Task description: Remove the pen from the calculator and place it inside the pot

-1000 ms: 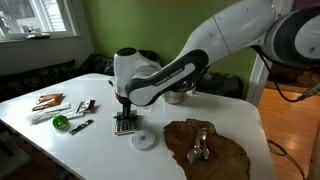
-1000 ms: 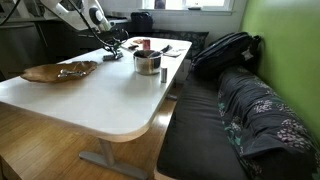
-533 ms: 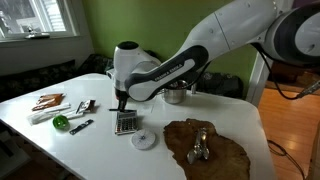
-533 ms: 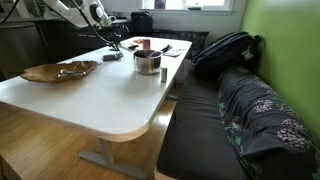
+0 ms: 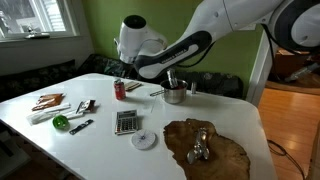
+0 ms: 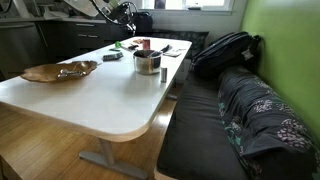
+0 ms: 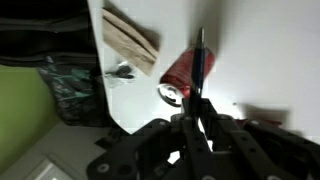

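Observation:
My gripper (image 5: 127,70) hangs high over the table's far side, above the red can, and is shut on the pen (image 7: 200,58). The pen is a slim dark stick that juts out from between the closed fingers in the wrist view (image 7: 197,118). The dark grey calculator (image 5: 126,122) lies flat on the white table below and in front of the gripper, with nothing on it. The small steel pot (image 5: 175,94) stands to the right of the gripper; it also shows in an exterior view (image 6: 147,63). The gripper (image 6: 121,12) is well above the pot's level.
A red can (image 5: 120,90) stands under the gripper and shows in the wrist view (image 7: 180,70). A white disc (image 5: 144,140) lies beside the calculator. Tools and a green object (image 5: 60,122) lie at the left. A wooden tray (image 5: 205,146) with metal pieces sits at the front right.
The gripper was down at the calculator; it has risen and moved back toward the red can with the pen in it. The calculator now lies bare.

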